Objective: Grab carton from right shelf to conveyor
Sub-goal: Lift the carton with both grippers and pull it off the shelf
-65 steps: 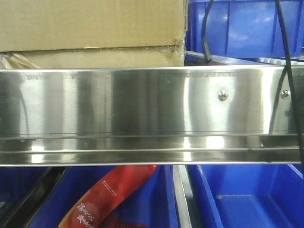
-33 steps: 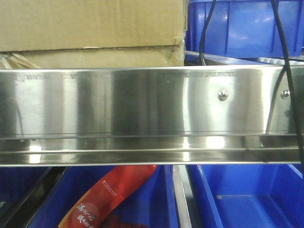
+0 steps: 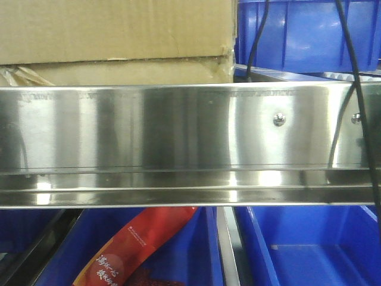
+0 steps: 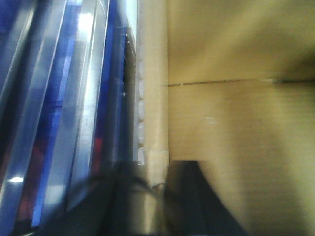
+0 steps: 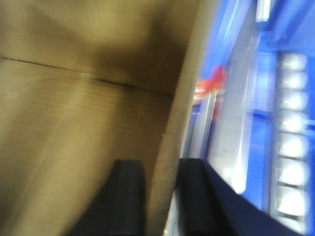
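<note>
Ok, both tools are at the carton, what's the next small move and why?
Probably close both tools on the cardboard before lifting. The left tool and right tool each straddle a wall of the carton, which sits on the shelf; blur hides whether they grip.

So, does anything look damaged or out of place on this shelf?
Yes: a wrinkled tape scrap sticks out at the carton's lower left.

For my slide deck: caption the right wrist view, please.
Right end effector clamped on the carton wall, shelf and blue bin blurred behind.
</note>
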You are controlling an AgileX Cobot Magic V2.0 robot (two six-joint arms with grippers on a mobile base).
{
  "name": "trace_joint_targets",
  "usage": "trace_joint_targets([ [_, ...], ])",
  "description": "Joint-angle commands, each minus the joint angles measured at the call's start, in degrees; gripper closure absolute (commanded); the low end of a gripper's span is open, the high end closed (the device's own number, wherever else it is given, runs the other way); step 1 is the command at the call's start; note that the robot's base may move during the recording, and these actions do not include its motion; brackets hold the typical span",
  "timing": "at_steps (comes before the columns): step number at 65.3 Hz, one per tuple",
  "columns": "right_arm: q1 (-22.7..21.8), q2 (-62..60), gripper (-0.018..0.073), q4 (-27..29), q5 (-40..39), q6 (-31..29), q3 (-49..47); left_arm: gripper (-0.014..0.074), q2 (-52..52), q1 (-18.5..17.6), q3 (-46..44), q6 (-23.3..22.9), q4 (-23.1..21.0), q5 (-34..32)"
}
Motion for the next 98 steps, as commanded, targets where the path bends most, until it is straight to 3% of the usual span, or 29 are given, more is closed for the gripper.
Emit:
trace_joint_targets([
  [1, 0.0, -1.2, 0.0625, -0.1, -1.3, 0.1, -0.1, 0.0577, -0.3, -0.2, -0.3, 0.0, -1.4, -0.5],
  [15, 0.0, -3.3, 0.0627, -0.5, -1.3, 0.1, -0.2, 0.0603, -1.0, -0.2, -0.8, 0.0, -2.2, -0.5],
  [38, 0.0, -12.4, 0.0627, -0.8, -1.3, 0.1, -0.2, 0.0603, -7.9, -1.0, -6.8, 0.0, -8.4, -0.5],
  [47, 0.0, -15.7, 0.0627, -0.8, -1.3, 0.1, -0.2, 0.0608, -10.3, -3.8, -7.0, -0.7, -8.4, -0.5],
  [67, 0.0, -19.9, 0.0627, -0.9, -1.3, -2.0, 1.2, 0.0615, -12.1, -12.6, -4.4, -7.1, -7.5, -0.5],
  [81, 0.0, -24.4, 0.0627, -1.0, -1.3, -2.4, 10.0, 0.0615, -12.1, -18.6, -4.0, -10.8, -0.8, -0.5],
  [98, 0.0, -26.7, 0.0627, -4.7, -1.3, -2.4, 17.2, 0.0615, -12.0, -20.3, -3.8, -11.7, -0.4, -0.5],
])
